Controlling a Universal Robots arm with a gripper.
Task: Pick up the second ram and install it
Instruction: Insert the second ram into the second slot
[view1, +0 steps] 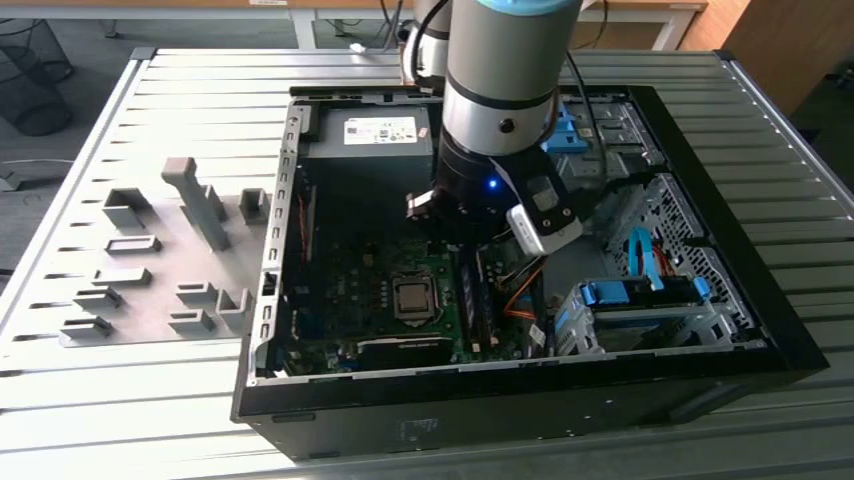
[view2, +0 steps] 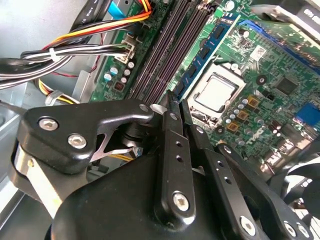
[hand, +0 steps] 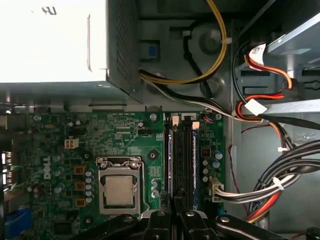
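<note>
A blue-green ram stick (view2: 202, 52) with black chips stands in the slot closest to the processor socket (view2: 215, 92). In the first wrist view it appears as a bluish edge (hand: 169, 160). I cannot tell whether it is the second ram. The neighbouring black slots (view2: 165, 55) look bare. My gripper (view2: 176, 102) hangs just above the near end of these slots, its black fingers (view2: 170, 145) closed on something thin between them. In the exterior view the gripper (view1: 457, 232) is low inside the open computer case, over the motherboard (view1: 387, 270).
A grey fixture plate with blocks (view1: 160, 260) lies on the slatted table at the exterior view's left. Inside the case (view1: 534, 385) are the power supply (view1: 367, 135), coloured cable bundles (hand: 260, 107) beside the slots, and blue drive bays (view1: 641, 295).
</note>
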